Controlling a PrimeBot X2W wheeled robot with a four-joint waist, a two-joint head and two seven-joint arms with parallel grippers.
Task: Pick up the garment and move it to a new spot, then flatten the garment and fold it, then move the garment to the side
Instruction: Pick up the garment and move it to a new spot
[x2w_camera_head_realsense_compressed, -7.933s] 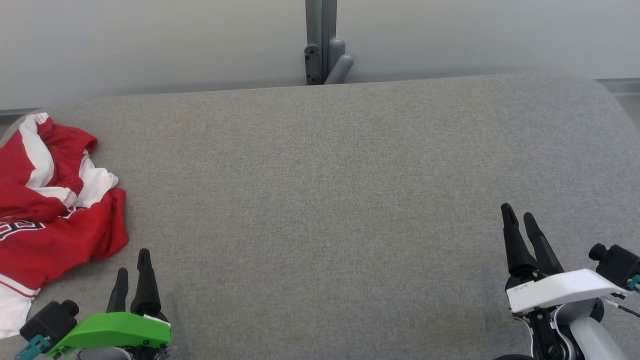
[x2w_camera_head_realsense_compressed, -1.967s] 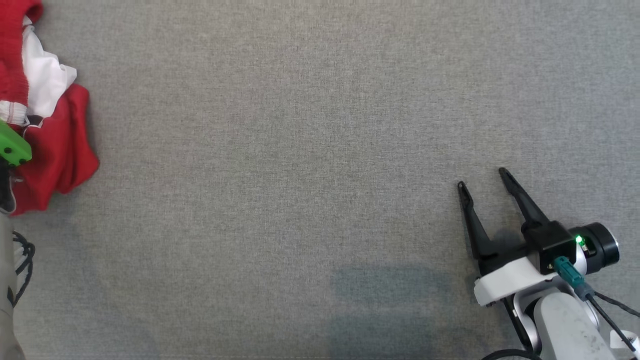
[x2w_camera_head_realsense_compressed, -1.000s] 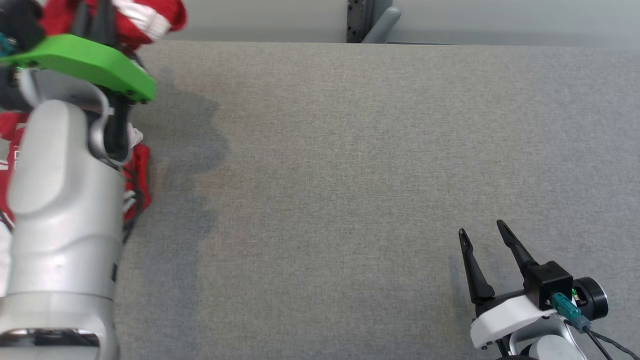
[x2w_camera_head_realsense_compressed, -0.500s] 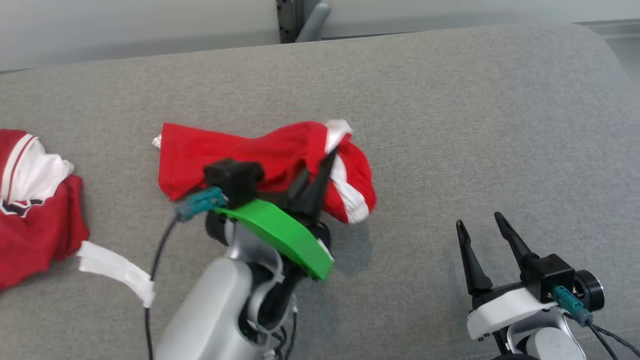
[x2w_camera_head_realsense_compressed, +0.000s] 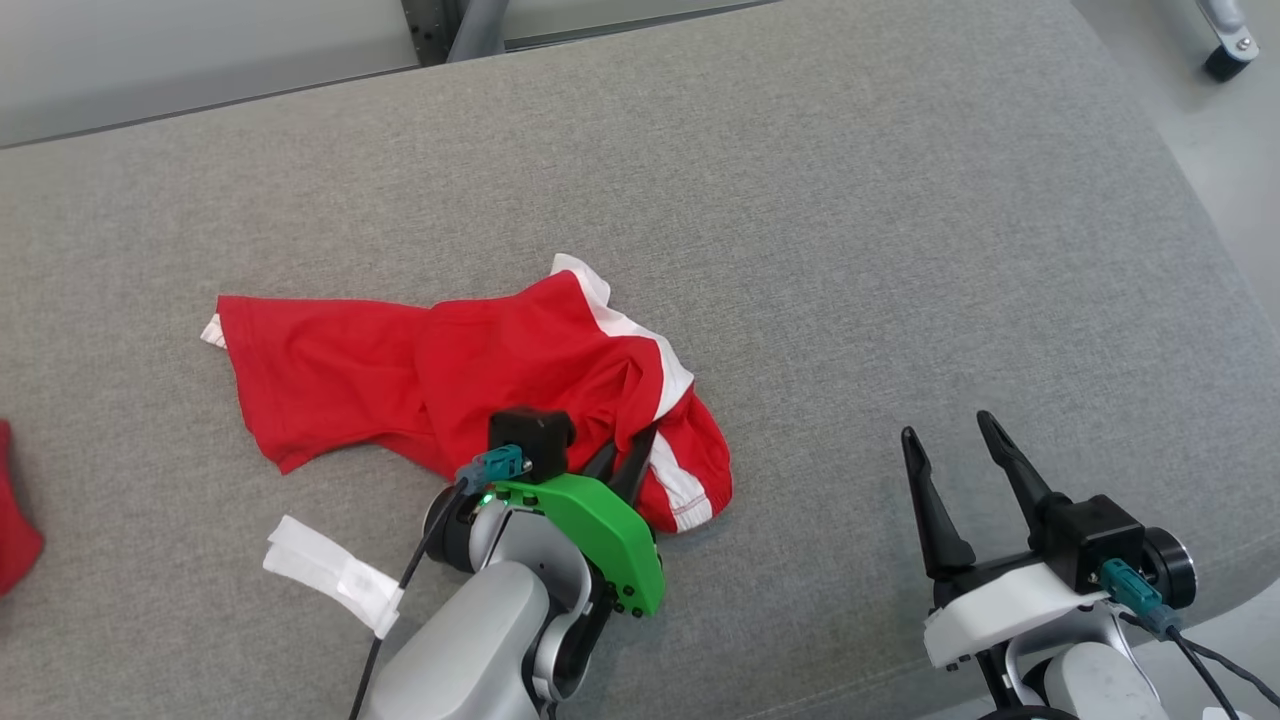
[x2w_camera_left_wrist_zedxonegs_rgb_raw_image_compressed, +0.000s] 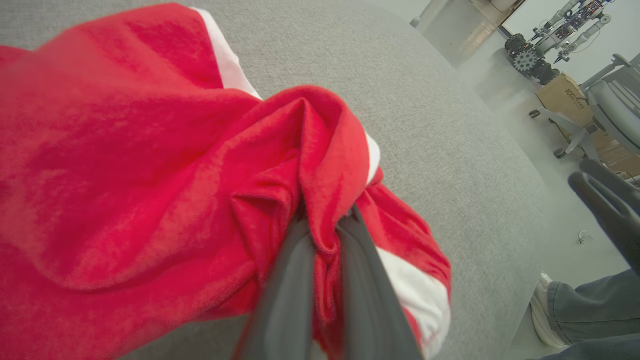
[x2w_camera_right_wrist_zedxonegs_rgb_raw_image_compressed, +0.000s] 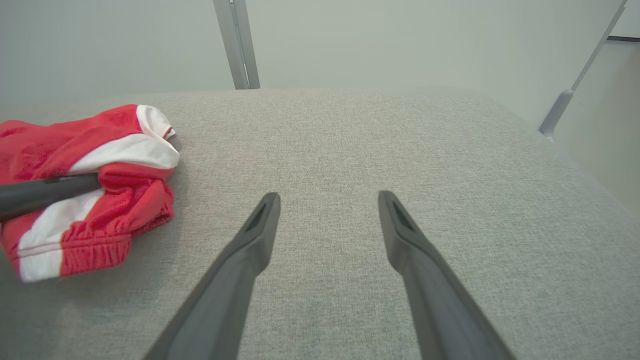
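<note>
Airborne a second ago, the garment (x2w_camera_head_realsense_compressed: 400, 370) lies on the worktop (x2w_camera_head_realsense_compressed: 900, 200), our left fingers (x2w_camera_head_realsense_compressed: 635, 462) pinching its 5 o'clock fold. Let's release gently; right fingers (x2w_camera_head_realsense_compressed: 1010, 465) gape empty.

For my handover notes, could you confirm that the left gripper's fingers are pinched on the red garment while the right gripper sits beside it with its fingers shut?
Not quite: the right gripper has its fingers wide open, as the right wrist view shows. The rest holds: the left gripper is pinched on the red garment, and the right gripper sits beside it.
</note>
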